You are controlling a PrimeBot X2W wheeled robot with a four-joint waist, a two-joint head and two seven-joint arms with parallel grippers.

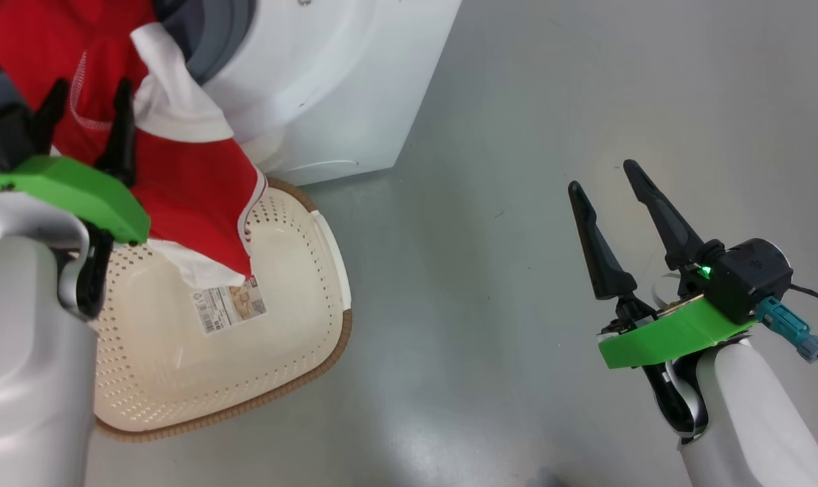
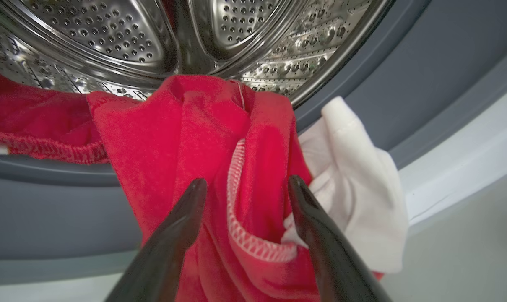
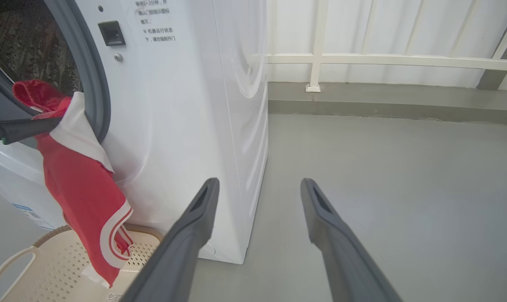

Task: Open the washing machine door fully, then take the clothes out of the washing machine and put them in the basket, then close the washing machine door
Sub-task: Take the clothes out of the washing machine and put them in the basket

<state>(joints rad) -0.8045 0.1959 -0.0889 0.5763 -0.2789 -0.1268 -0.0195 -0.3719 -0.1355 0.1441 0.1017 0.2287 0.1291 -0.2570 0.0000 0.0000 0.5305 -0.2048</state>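
Midway through unloading. At upper left, clothes (image 1: 192,182) hanging from the washing machine (image 1: 341,88) mouth down into the basket (image 1: 287,325). Left gripper (image 1: 92,88) fingers apart astride the red fold, not clamped. Right gripper (image 1: 603,176), lower right, spread and empty. Next, probably: pinch fold, pull clear, drop into basket.

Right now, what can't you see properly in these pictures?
Left wrist view: bottom of the drum, hidden behind the red clothes; any more inside cannot be counted.
Head view: left side of the basket, covered by the left forearm.
Head view: paper label, print too small.
Right wrist view: lettering on the washing machine, too small.
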